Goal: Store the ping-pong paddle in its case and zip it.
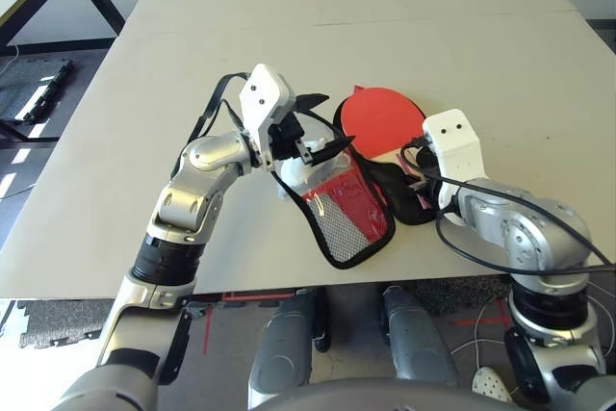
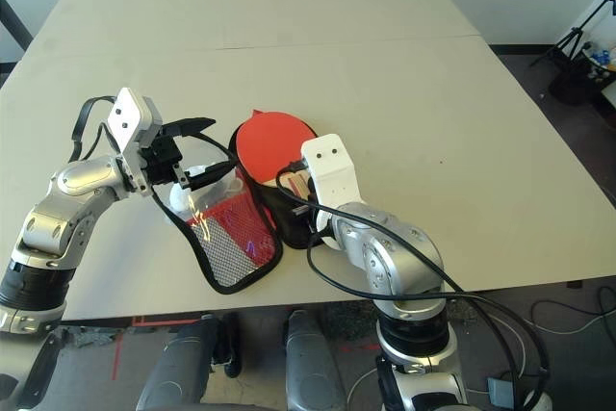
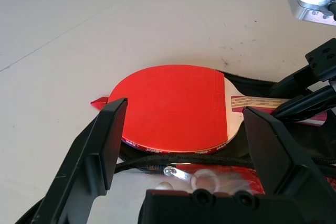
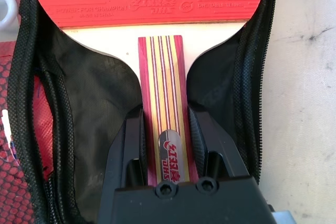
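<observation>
Right wrist view: right gripper (image 4: 167,129) clamps the ping-pong paddle (image 4: 152,3) by its striped handle, paddle lying on the opened case (image 1: 361,218) (black lining up) on the bench (image 1: 289,26); left gripper (image 3: 184,145) gapes wide, holding nothing.

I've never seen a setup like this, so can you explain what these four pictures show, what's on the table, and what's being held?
This is a humanoid robot with two silver arms, each ending in a two-fingered black claw. The two wide pictures come from cameras in its head, looking down at a pale table. The two close pictures come from cameras on its wrists.

On the table lies a red fabric case, unzipped, with a ping-pong paddle resting on its black lining. The right claw is closed on the paddle's striped wooden handle. The left claw stands wide open beside the case's lifted flap; I can't tell whether it touches the flap.
</observation>
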Robot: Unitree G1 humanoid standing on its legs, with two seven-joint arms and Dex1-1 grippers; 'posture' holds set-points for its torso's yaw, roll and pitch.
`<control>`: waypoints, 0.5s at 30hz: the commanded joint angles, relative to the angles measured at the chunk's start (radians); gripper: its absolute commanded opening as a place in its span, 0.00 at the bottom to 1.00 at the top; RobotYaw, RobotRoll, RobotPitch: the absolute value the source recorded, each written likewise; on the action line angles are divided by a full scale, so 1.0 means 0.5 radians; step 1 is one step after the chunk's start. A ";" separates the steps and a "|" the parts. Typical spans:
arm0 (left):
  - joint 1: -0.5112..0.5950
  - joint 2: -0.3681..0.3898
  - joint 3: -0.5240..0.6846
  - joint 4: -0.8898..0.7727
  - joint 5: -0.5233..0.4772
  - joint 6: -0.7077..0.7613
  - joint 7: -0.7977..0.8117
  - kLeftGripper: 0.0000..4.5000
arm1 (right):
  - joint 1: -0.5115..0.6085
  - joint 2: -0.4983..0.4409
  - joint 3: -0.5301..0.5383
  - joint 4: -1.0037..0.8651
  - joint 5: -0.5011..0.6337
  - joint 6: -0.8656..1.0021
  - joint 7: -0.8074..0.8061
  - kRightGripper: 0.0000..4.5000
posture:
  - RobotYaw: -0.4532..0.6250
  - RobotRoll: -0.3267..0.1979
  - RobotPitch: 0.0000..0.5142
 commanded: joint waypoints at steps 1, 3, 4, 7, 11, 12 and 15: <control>0.022 -0.013 -0.042 0.002 0.014 -0.007 -0.012 1.00 | 0.079 -0.017 0.033 0.032 0.096 0.077 0.006 0.25 | 0.35 0.62 0.44; 0.019 -0.014 -0.042 0.009 0.016 -0.011 -0.013 1.00 | 0.092 -0.039 0.029 0.020 0.135 0.077 0.010 0.25 | 0.35 0.62 0.44; 0.018 -0.015 -0.042 0.010 0.017 -0.011 -0.013 1.00 | 0.099 -0.046 0.024 0.018 0.151 0.077 0.005 0.25 | 0.35 0.62 0.45; 0.021 -0.016 -0.044 0.003 0.018 -0.008 -0.012 1.00 | 0.115 -0.072 0.012 0.016 0.199 0.077 -0.005 0.25 | 0.35 0.62 0.45; 0.034 -0.009 -0.047 -0.007 0.018 -0.004 -0.019 1.00 | 0.116 -0.082 0.002 0.022 0.258 0.077 -0.034 0.25 | 0.35 0.62 0.46; 0.036 -0.007 -0.048 -0.007 0.018 -0.004 -0.021 1.00 | 0.110 -0.081 0.000 0.025 0.269 0.077 -0.041 0.33 | 0.35 0.62 0.46; 0.041 -0.002 -0.045 -0.018 0.014 0.003 -0.023 1.00 | 0.063 -0.039 -0.038 -0.013 0.255 0.077 -0.050 0.54 | 0.35 0.62 0.47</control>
